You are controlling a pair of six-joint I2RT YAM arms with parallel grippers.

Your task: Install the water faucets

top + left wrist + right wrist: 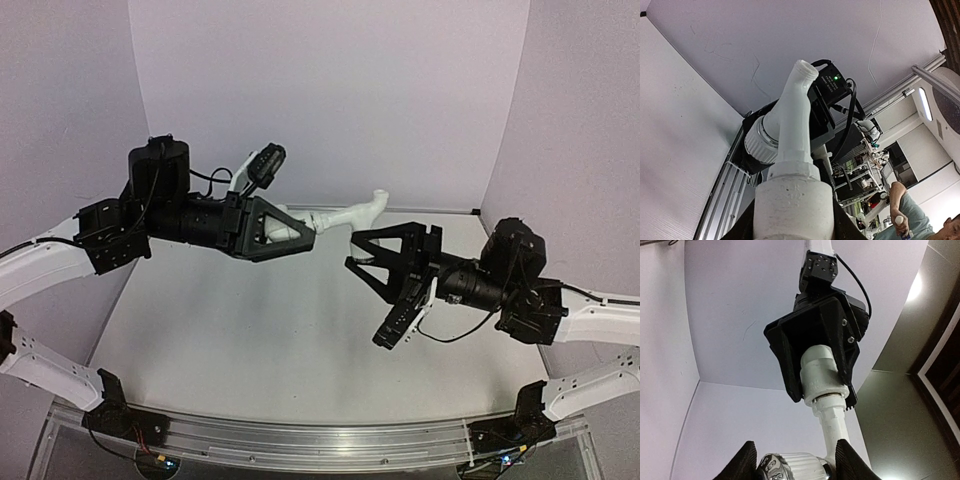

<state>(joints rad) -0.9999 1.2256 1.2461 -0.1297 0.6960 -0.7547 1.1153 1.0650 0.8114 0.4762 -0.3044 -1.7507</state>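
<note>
Left arm: my left gripper [300,232] is clamped on the short white cylindrical plastic fitting [821,371]. One black finger lies along each side of the fitting, and its end stands out just past the fingertips.

The white plastic water faucet with a bent spout [355,212] is seated in that fitting and in line with it. A thin darker band [830,398] shows where the stem enters the fitting; I cannot tell its material. From the fitting the stem runs right and slightly far. It ends in a short upturned spout with an open, round, thick-lipped mouth [805,70]. The surface is matt white and looks slightly rough on the fitting in the left wrist view.

The whole assembly is held in the air above the far middle of the grey tabletop [250,330], touching nothing else that I can see.

Right arm: my right gripper [352,253] sits just right of and below the faucet, pointing left at it. In the right wrist view the round ribbed knob [792,465] lies between my two fingertips [747,462], filling the gap from side to side. The knob branches off the stem to one side and has fine ridges around its rim. I cannot tell whether the pads are pressing on it or only flanking it.
</note>
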